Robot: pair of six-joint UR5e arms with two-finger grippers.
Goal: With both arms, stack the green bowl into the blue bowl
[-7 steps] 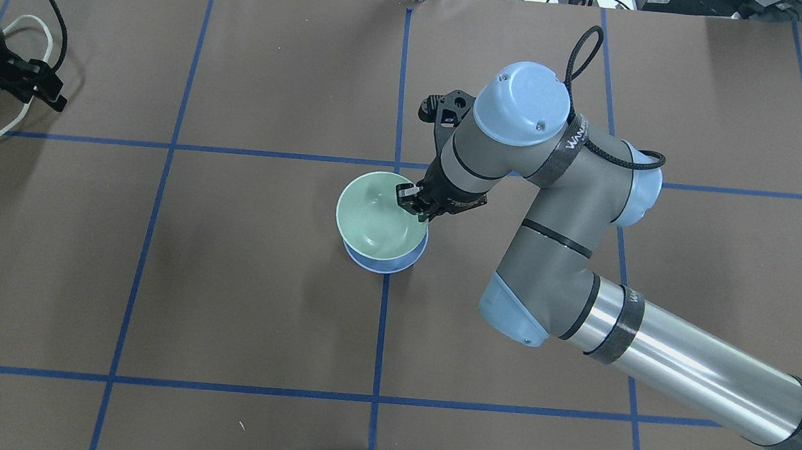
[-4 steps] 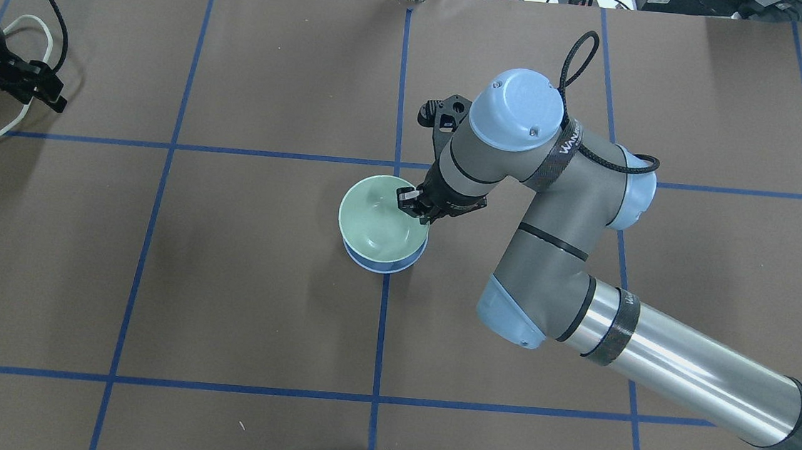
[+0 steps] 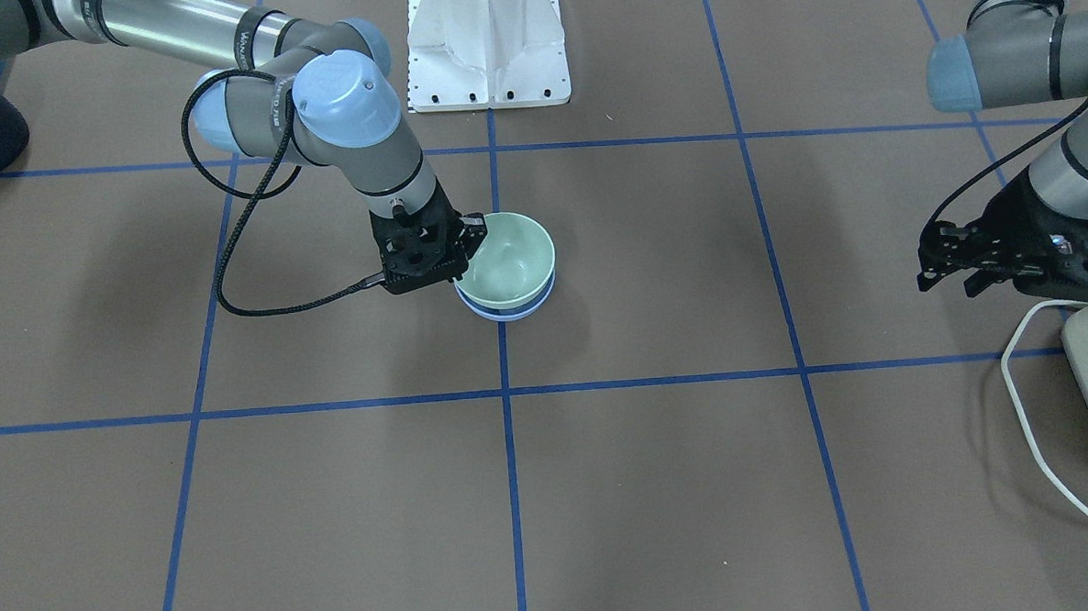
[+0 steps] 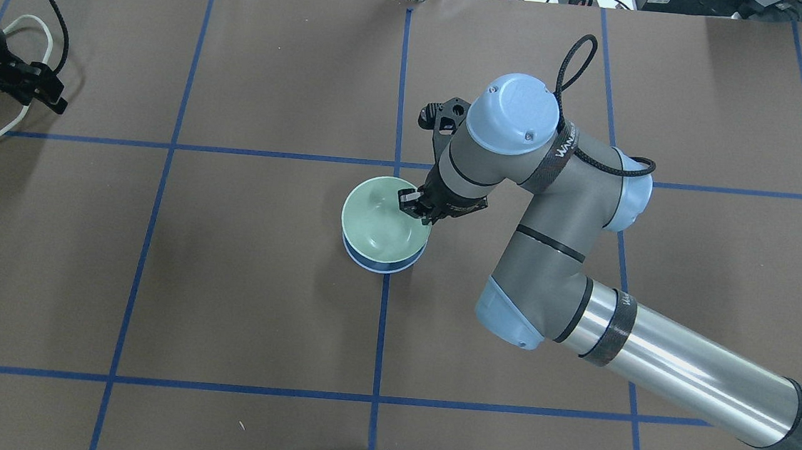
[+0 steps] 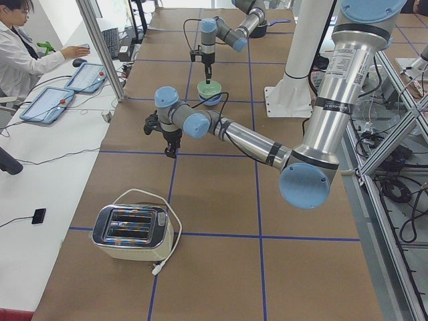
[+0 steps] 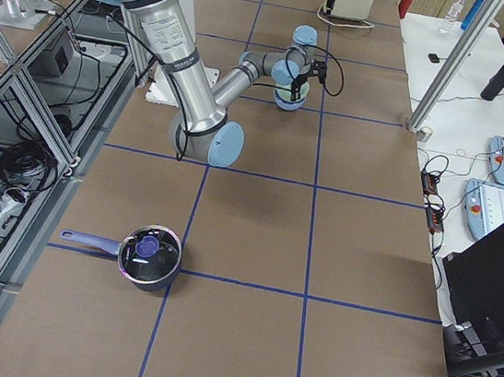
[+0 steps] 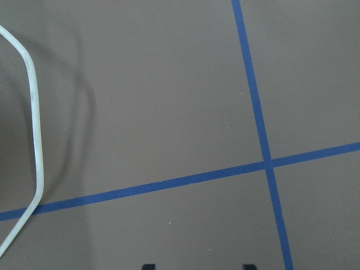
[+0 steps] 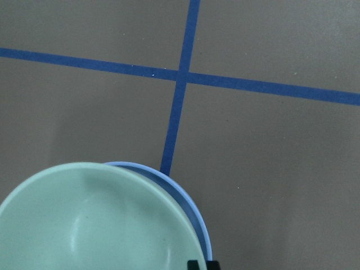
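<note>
The green bowl (image 4: 378, 222) is held just over the blue bowl (image 4: 378, 266) at the table's middle, slightly off-centre, so the blue rim shows along one side (image 3: 508, 313). My right gripper (image 4: 415, 205) is shut on the green bowl's rim, one finger inside and one outside (image 3: 473, 231). The right wrist view shows the green bowl (image 8: 95, 225) over the blue rim (image 8: 190, 198). My left gripper (image 4: 33, 85) hangs open and empty above the mat far to the left (image 3: 960, 273), well away from the bowls.
A toaster (image 5: 134, 231) with a white cable (image 3: 1030, 404) stands at the left end of the table, near my left gripper. A dark pot (image 6: 148, 257) sits at the right end. The white pedestal (image 3: 487, 42) is at the robot's side.
My right gripper has lowered the green bowl closer to the blue bowl, so less of the blue bowl shows. The left arm has barely moved.
</note>
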